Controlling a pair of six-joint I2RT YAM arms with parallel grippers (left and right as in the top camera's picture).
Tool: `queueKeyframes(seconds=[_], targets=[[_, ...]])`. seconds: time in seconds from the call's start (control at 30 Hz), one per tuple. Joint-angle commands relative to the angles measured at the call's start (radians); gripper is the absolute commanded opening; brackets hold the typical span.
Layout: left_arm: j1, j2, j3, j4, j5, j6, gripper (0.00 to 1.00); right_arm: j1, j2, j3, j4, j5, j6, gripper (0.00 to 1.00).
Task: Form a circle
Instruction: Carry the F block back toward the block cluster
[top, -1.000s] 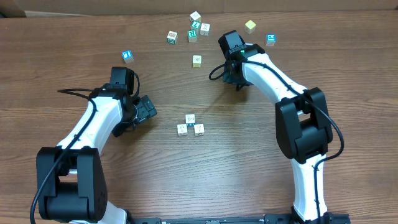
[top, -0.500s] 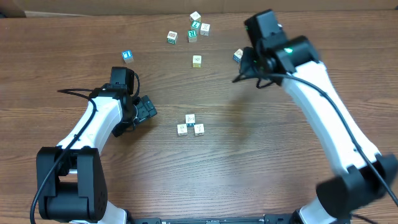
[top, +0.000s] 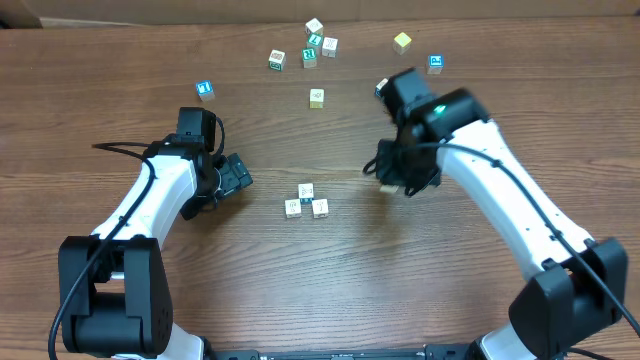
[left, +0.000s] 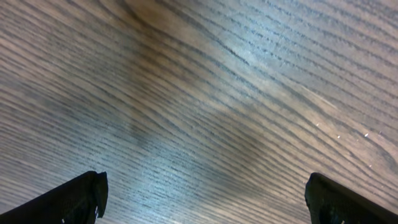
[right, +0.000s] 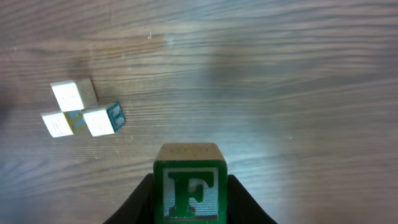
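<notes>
The right claw (right: 189, 200) grips a cream wooden cube with a green F (right: 189, 177); set it down upright, gently, touching the cluster of three cream wooden cubes (right: 81, 112), closing the ring.

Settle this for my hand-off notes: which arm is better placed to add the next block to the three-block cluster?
Right. The right claw is shut on the green F block and hangs near the three-block cluster. The left claw is open and empty, with only table in its view.
</notes>
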Motion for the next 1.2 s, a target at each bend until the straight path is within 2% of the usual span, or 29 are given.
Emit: queueKeyframes(seconds=[0.0, 0.3, 0.63, 0.97, 1.17], targets=[[-0.001, 0.008, 0.015, -0.003, 0.005, -0.018, 1.0, 0.05, 0.004, -0.149, 0.063, -0.066, 0.061, 0.26], [-0.001, 0.008, 0.015, -0.003, 0.005, -0.018, 1.0, 0.217, 0.004, -0.388, 0.216, -0.073, 0.225, 0.26], [-0.001, 0.008, 0.015, -0.003, 0.005, -0.018, 1.0, 0.38, 0.004, -0.497, 0.318, -0.072, 0.401, 0.26], [-0.001, 0.008, 0.015, -0.003, 0.005, -0.018, 1.0, 0.451, 0.004, -0.498, 0.399, -0.069, 0.384, 0.25], [-0.001, 0.008, 0.015, -0.003, 0.005, -0.018, 1.0, 0.451, 0.004, -0.498, 0.446, -0.071, 0.216, 0.25]])
